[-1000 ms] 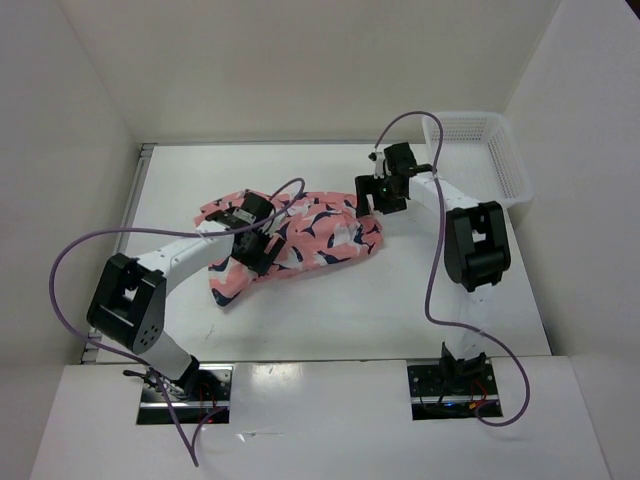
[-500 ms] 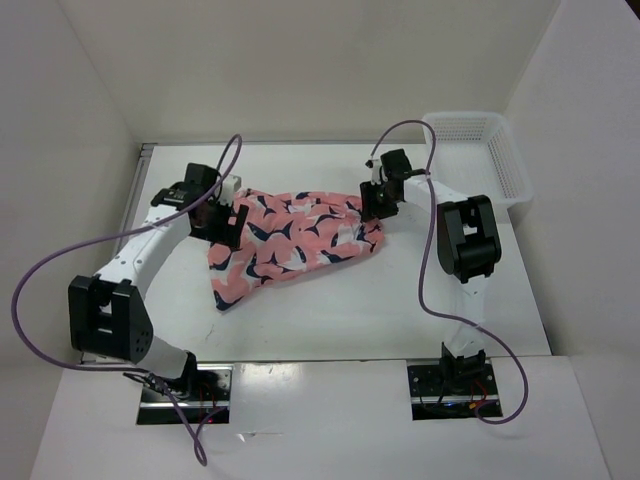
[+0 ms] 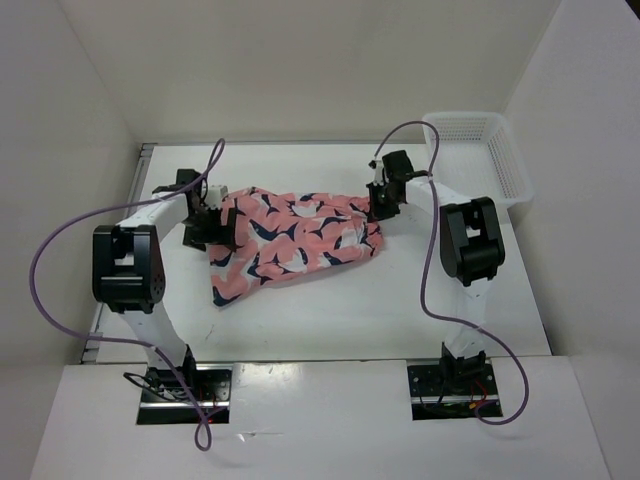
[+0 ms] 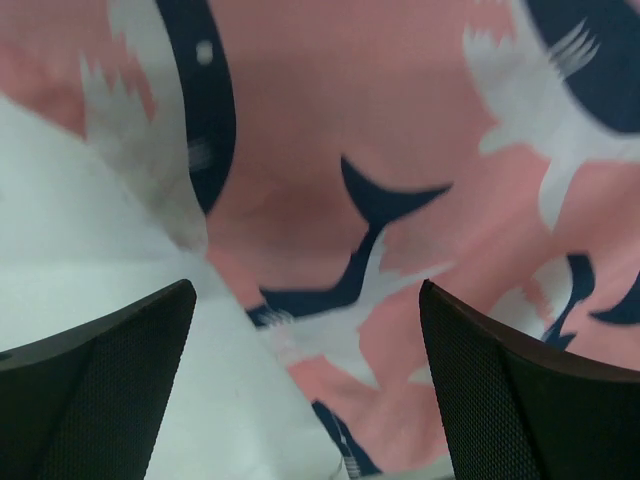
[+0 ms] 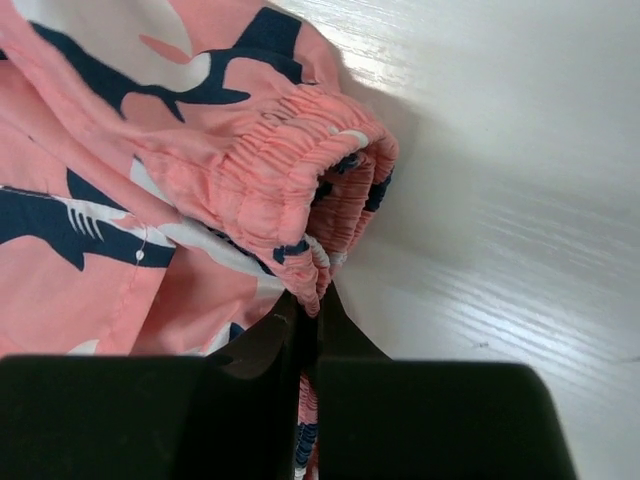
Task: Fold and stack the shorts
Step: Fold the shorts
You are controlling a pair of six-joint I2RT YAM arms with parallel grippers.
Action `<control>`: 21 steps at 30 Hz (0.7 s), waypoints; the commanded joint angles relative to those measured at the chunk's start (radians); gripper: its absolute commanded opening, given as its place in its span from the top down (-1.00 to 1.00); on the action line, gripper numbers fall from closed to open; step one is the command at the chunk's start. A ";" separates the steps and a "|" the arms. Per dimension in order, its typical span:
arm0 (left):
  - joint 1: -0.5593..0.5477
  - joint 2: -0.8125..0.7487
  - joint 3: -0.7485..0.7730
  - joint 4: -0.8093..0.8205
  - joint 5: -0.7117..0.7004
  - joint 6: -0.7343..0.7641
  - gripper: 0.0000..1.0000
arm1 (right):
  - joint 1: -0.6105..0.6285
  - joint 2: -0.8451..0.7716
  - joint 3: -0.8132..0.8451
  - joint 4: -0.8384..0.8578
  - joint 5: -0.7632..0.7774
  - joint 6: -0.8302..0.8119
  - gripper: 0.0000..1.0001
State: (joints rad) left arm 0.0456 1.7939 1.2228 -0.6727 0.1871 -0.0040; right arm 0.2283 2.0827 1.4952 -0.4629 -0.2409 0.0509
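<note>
The salmon-pink shorts (image 3: 295,240) with navy and white whale shapes lie spread and rumpled across the middle of the table. My left gripper (image 3: 210,225) hovers low over their left edge, its jaws wide open. In the left wrist view, the cloth (image 4: 400,150) and bare table lie under the left gripper (image 4: 307,300), with nothing between the jaws. My right gripper (image 3: 380,205) is at the shorts' right end. In the right wrist view, the right gripper (image 5: 312,300) is shut on the gathered elastic waistband (image 5: 290,160).
A white mesh basket (image 3: 510,165) stands at the back right corner, just behind the right arm. White walls enclose the table on the left, back and right. Purple cables loop off both arms.
My left arm has swung from on top of the shorts out to their left edge, gripper staying open. The right gripper has dropped onto the waistband and closed on it.
</note>
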 commanded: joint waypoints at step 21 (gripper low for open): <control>-0.216 0.352 0.424 0.107 0.172 0.004 -0.77 | -0.086 -0.354 0.186 -0.269 0.080 -0.059 1.00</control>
State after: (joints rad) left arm -0.0933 2.1052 1.5764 -0.5537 0.2653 -0.0051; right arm 0.1375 1.7607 1.5772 -0.6777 -0.1783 -0.0002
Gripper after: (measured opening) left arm 0.906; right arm 0.045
